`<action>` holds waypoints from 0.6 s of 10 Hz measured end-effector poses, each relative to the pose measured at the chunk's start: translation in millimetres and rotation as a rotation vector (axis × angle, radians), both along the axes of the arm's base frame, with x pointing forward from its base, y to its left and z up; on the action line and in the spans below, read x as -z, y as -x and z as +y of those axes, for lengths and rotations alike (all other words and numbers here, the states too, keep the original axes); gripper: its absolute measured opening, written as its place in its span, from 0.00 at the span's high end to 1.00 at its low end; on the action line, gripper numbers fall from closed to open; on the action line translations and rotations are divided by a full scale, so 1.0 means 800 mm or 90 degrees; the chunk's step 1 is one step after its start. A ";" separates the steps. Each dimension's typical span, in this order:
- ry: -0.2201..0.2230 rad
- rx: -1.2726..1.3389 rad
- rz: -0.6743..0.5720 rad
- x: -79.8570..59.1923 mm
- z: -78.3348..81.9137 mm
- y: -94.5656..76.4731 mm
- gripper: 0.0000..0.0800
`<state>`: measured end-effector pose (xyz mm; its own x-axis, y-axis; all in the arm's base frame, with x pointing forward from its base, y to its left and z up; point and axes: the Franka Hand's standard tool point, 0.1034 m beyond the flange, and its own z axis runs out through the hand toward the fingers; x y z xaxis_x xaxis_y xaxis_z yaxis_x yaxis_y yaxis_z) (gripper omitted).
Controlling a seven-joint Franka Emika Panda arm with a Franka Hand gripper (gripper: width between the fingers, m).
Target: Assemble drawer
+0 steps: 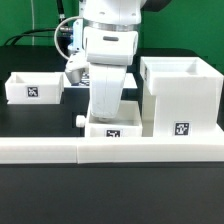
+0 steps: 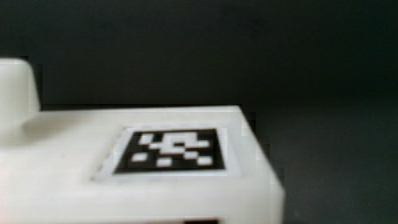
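In the exterior view, the large cube-like housing (image 1: 180, 95) stands on the right, with a tag on its front. One small tray (image 1: 35, 88) sits at the left. A second small tray (image 1: 110, 129), with a knob (image 1: 80, 121) on its left side, lies in the middle behind the border bar. My gripper (image 1: 108, 116) is lowered straight onto this tray, and the hand hides its fingers. The wrist view shows a white tagged face (image 2: 173, 150) very close up. No fingertips show there, so I cannot tell whether the jaws are open or shut.
A long low white border bar (image 1: 110, 150) runs across the front, just before the middle tray and the housing. Cables and the arm base (image 1: 70, 40) are behind. A white rounded part (image 2: 15, 90) shows at the edge of the wrist view.
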<state>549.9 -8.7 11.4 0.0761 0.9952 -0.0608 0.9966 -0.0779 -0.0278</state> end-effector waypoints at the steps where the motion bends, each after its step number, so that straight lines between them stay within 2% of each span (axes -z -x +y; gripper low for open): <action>1: 0.000 0.000 0.000 0.000 0.000 0.000 0.95; 6: -0.005 0.116 -0.001 -0.001 0.011 0.004 0.95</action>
<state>546.3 -0.1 11.9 0.2557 0.9653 -0.0535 0.9659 -0.2574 -0.0278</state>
